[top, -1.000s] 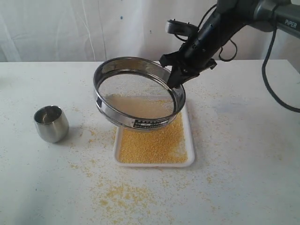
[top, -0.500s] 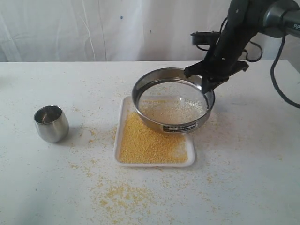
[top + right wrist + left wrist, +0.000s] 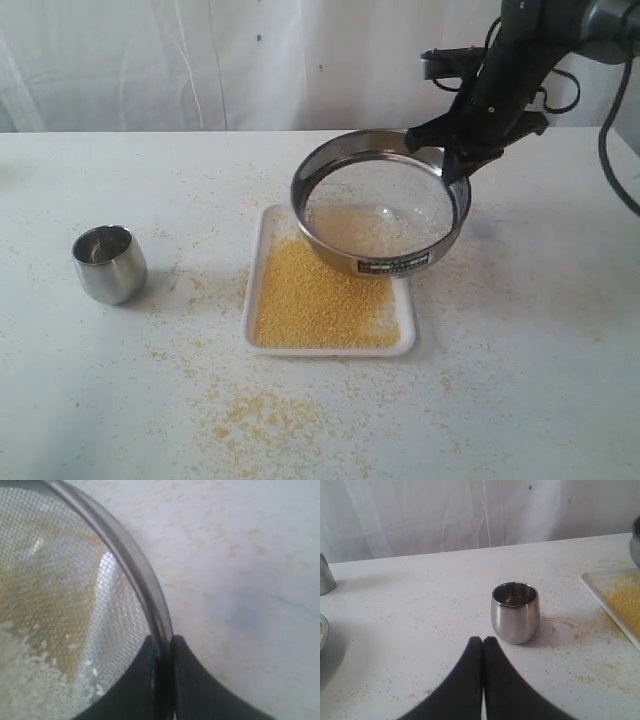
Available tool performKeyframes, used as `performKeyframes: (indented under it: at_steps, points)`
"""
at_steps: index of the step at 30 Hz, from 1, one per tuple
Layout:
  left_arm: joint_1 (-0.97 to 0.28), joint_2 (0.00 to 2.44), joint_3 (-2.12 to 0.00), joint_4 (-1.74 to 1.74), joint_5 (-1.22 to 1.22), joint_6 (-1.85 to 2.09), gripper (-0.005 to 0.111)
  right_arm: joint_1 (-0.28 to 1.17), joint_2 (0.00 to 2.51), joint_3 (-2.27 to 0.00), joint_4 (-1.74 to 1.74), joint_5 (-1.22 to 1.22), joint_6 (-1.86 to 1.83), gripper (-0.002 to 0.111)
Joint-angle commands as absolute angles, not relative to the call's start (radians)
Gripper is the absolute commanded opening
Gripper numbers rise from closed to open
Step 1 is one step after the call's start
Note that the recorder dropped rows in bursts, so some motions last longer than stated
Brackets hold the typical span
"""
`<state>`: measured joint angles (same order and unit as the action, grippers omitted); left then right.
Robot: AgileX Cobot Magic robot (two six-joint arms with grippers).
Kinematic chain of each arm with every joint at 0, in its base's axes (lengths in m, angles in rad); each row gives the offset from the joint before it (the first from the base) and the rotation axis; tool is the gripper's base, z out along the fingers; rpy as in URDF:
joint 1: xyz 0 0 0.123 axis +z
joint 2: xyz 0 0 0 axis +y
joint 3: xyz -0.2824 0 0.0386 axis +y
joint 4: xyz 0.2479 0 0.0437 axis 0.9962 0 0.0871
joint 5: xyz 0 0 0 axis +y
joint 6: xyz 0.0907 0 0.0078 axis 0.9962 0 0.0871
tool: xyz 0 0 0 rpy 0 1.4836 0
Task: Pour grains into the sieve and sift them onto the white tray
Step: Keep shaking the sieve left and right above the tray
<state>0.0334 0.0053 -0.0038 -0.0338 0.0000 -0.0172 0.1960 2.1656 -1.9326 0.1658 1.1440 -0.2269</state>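
In the exterior view, the wide round steel sieve with a mesh bottom [image 3: 380, 215] sits right of centre in the upper half of the frame, overlapping the upper right corner of the small flat white square tray [image 3: 258, 250]. We cannot tell whether it touches the tray. The right gripper [image 3: 455, 160] comes in from the upper right and clamps the sieve's far rim. Paler whitish grains [image 3: 385, 232] lie on the mesh, and fine yellow grains [image 3: 320, 300] cover the tray floor below. A small steel cup [image 3: 109, 262] stands upright at the left, well apart from the tray. Loose yellow specks [image 3: 250, 415] litter the white table [image 3: 520, 380].

In the left wrist view, the left gripper [image 3: 483, 640] has its dark fingers pressed together on nothing, just short of the steel cup [image 3: 515, 612]. A corner of the tray [image 3: 605, 573] shows beyond it.

In the right wrist view, the right gripper [image 3: 162, 645] pinches the sieve [image 3: 75, 590] wall, one finger inside the ring and one outside. Whitish grains [image 3: 30, 670] rest on the mesh.
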Motion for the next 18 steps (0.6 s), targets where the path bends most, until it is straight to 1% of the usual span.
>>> performKeyframes:
  at_steps: [1,3,4,5,6,8,9,10,12,13,14,15,16,17,18]
  points:
    - [0.035,0.000,0.000,-0.040,-0.006,-0.023,0.000,0.229,2.151,-1.945,0.446,1.221,-0.545,0.000]
    - [0.035,0.000,0.000,-0.040,-0.006,-0.023,0.000,0.229,2.148,-1.945,0.199,1.089,-0.285,0.000]
    - [0.035,0.000,0.000,-0.040,-0.006,-0.023,0.000,0.229,2.148,-1.945,0.076,1.074,-0.090,0.000]
    - [0.035,0.000,0.000,-0.040,-0.006,-0.023,0.000,0.229,2.148,-1.945,0.022,1.084,0.041,0.000]
    - [0.035,0.000,0.000,-0.040,-0.006,-0.023,0.000,0.231,2.148,-1.945,0.087,1.122,-0.007,0.000]
    - [0.035,0.000,0.000,-0.040,-0.006,-0.023,0.000,0.238,2.155,-1.944,0.376,1.221,-0.378,0.000]
    - [0.035,0.000,0.000,-0.040,-0.006,-0.023,0.000,0.238,2.161,-1.939,0.503,1.221,-0.548,0.000]
    - [0.035,0.000,0.000,-0.040,-0.006,-0.023,0.000,0.241,2.161,-1.935,0.530,1.221,-0.576,0.000]
    - [0.035,0.000,0.000,-0.040,-0.006,-0.023,0.000,0.241,2.161,-1.935,0.403,1.195,-0.439,0.000]
    - [0.035,0.000,0.000,-0.040,-0.006,-0.023,0.000,0.238,2.161,-1.935,0.269,1.120,-0.321,0.000]
    - [0.035,0.000,0.000,-0.040,-0.006,-0.023,0.000,0.238,2.161,-1.935,0.128,1.084,-0.107,0.000]
    - [0.035,0.000,0.000,-0.040,-0.006,-0.023,0.000,0.238,2.161,-1.935,0.038,1.089,0.016,0.000]
    - [0.035,0.000,0.000,-0.040,-0.006,-0.023,0.000,0.238,2.161,-1.932,0.026,1.108,0.052,0.000]
    - [0.035,0.000,0.000,-0.040,-0.006,-0.023,0.000,0.243,2.163,-1.932,0.133,1.157,-0.053,0.000]
    - [0.035,0.000,0.000,-0.040,-0.006,-0.023,0.000,0.245,2.165,-1.932,0.256,1.213,-0.241,0.000]
